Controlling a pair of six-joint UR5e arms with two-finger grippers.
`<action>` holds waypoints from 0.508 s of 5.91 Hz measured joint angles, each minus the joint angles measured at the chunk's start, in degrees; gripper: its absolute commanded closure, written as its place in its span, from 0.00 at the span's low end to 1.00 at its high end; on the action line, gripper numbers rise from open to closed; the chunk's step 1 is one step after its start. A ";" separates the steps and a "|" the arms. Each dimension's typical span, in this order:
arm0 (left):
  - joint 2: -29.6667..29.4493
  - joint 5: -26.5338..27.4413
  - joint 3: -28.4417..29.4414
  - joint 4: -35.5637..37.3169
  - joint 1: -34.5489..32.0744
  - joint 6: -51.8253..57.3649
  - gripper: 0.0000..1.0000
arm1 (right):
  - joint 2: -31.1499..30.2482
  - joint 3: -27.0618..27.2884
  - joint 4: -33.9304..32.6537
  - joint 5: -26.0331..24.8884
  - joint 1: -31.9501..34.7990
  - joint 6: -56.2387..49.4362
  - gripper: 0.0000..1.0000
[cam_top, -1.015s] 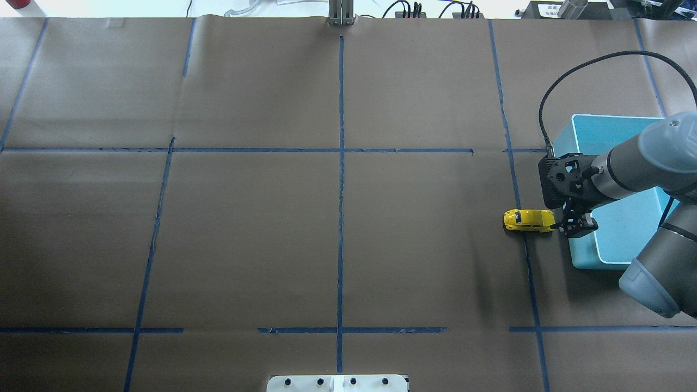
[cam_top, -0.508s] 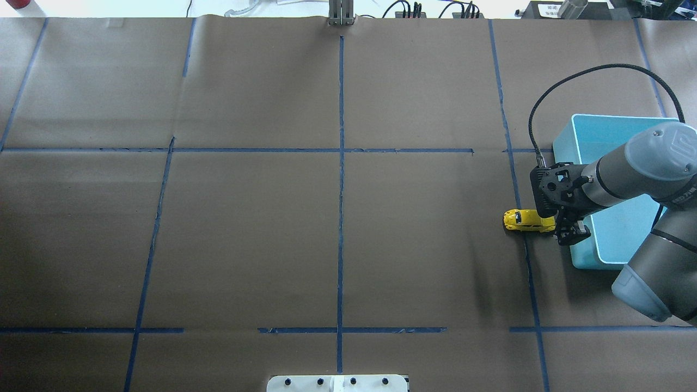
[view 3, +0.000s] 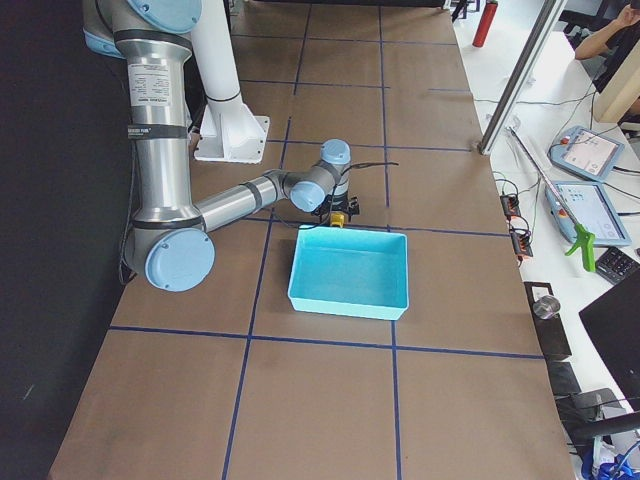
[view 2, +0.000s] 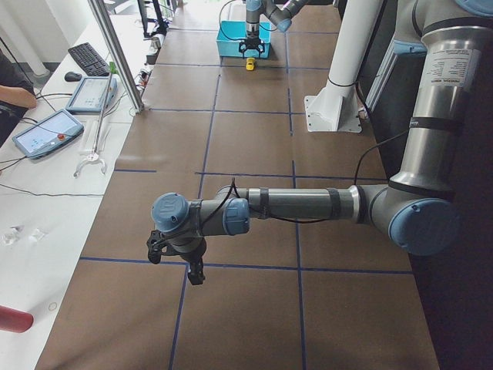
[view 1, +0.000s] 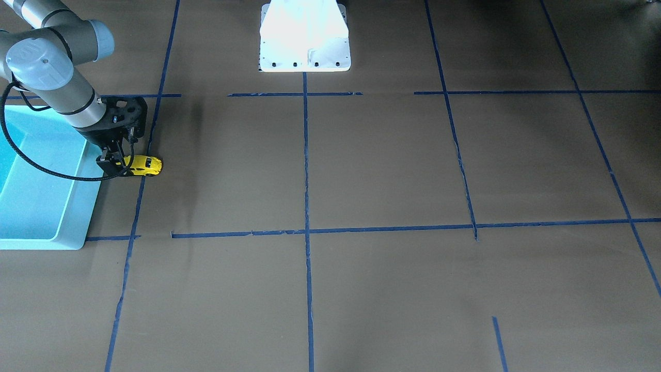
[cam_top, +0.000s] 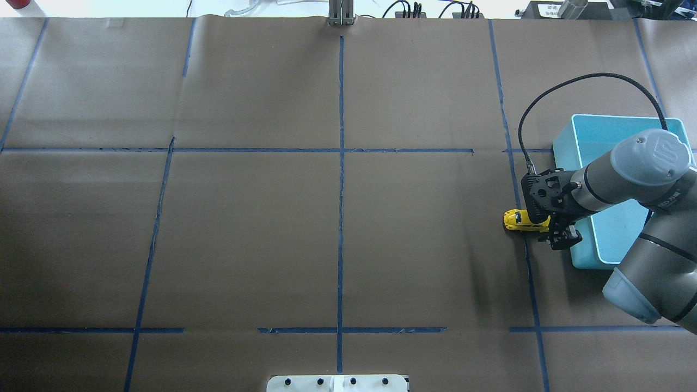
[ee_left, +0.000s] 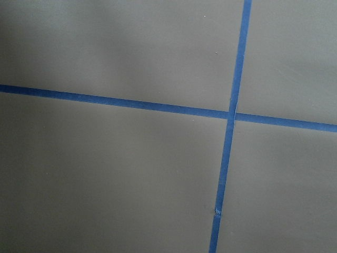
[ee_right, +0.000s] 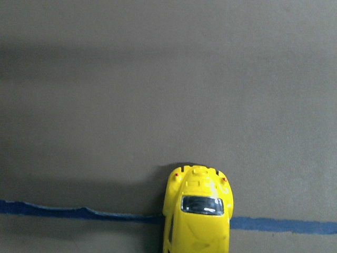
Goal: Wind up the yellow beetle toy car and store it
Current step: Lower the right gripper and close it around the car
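Observation:
The yellow beetle toy car [cam_top: 521, 220] stands on the brown table just left of the light blue bin [cam_top: 588, 261]. It also shows in the front view [view 1: 146, 165] and at the bottom of the right wrist view [ee_right: 197, 213], lying across a blue tape line. My right gripper [cam_top: 555, 231] points down at the car's bin-side end and looks open, with one finger [cam_top: 561, 239] showing beside the car. In the front view the right gripper [view 1: 117, 163] covers that end of the car. My left gripper [view 2: 177, 258] hangs over bare table far away; I cannot tell its state.
The bin [view 1: 77, 222] is open-topped and looks empty [view 3: 350, 300]. Blue tape lines cross the brown paper. The white robot base [view 1: 304, 41] stands at the table's robot side. A black cable [cam_top: 572, 87] arcs above the right wrist.
My right arm has moved left and lower, from the bin's edge onto the car's bin-side end. The car has not moved.

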 measured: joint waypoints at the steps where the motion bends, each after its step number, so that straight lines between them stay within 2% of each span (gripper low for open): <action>1: 0.30 0.00 0.02 0.00 0.00 0.00 0.00 | 0.23 -0.61 0.03 -0.15 -0.18 -0.01 0.00; 2: 0.46 0.00 0.03 0.00 0.00 0.01 0.00 | 0.60 -1.55 0.04 -0.23 -0.38 0.06 0.00; 3: 0.50 -0.02 0.03 0.00 0.00 0.00 0.00 | 0.88 -2.32 0.26 -0.23 -0.54 0.21 0.27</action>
